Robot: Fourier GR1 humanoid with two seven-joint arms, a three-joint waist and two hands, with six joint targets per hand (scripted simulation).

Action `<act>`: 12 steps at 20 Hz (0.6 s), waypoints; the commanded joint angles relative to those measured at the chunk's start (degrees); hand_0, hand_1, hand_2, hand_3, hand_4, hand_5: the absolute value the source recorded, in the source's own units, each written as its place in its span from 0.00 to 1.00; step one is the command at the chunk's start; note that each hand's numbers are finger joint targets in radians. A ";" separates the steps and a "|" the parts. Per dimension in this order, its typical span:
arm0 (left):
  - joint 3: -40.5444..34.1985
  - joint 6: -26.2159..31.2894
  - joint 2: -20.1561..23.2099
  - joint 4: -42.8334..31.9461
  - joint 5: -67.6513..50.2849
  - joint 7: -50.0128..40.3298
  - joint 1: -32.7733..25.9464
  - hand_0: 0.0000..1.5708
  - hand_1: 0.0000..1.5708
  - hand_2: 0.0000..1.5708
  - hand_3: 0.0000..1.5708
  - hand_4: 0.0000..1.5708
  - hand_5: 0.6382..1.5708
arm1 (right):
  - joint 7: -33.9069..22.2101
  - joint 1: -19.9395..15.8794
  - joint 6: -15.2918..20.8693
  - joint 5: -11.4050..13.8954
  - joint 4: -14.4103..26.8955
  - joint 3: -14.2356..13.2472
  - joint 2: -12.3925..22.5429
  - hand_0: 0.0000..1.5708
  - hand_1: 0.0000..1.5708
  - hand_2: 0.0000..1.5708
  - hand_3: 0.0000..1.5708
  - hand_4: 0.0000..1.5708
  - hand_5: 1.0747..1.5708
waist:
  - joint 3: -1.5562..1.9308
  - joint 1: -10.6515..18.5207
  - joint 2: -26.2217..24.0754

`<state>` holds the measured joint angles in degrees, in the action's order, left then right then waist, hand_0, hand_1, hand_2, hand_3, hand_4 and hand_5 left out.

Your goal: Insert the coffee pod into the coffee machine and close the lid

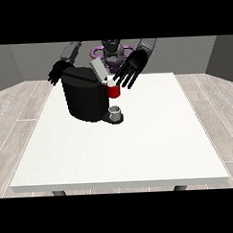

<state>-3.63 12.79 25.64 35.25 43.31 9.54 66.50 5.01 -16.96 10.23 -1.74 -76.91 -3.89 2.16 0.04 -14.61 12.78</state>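
A black coffee machine (85, 98) stands with its lid (99, 70) still raised, while the hand at the view's right (131, 69), fingers spread wide, hovers above its red pod holder (114, 91).

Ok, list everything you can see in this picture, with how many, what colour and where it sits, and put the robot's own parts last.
table: one, white, fills the middle of the view, on a wood-look floor
coffee machine: one, black, on the far left part of the table
lid: one, grey, raised and tilted at the machine's top
red part: one, red, on the machine's front, above the cup
cup: one, grey, on the machine's base under the red part
coffee pod: none that can be told apart
hand at the view's left: one, black, behind the machine's top left corner
hand at the view's right: one, black, fingers spread and straight, just above the red part
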 commanded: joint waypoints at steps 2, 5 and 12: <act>-0.99 0.71 2.30 -0.65 0.18 1.39 -1.26 0.00 0.00 0.00 0.00 0.00 1.00 | -1.17 1.39 -0.94 -0.98 -2.05 0.22 0.13 0.00 0.00 0.00 0.00 0.24 1.00 | -0.03 -0.48 -1.42; -0.24 -0.49 0.42 0.33 0.60 2.10 -4.41 0.00 0.00 0.00 0.00 0.00 1.00 | -1.95 1.68 -0.99 -1.49 -1.92 -0.48 0.64 0.00 0.00 0.00 0.00 0.26 1.00 | -0.04 1.45 -3.51; -6.28 0.28 -7.30 1.53 -7.90 -0.16 -9.55 0.00 0.00 0.00 0.00 0.00 1.00 | 0.58 8.48 -2.00 -3.10 0.49 -2.52 0.97 0.00 0.00 0.00 0.00 0.24 1.00 | -0.03 5.48 -11.82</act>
<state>-6.24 12.71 21.80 36.34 40.29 9.69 59.88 4.53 -11.50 8.30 -3.93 -77.69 -4.73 2.70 -0.01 -11.79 4.93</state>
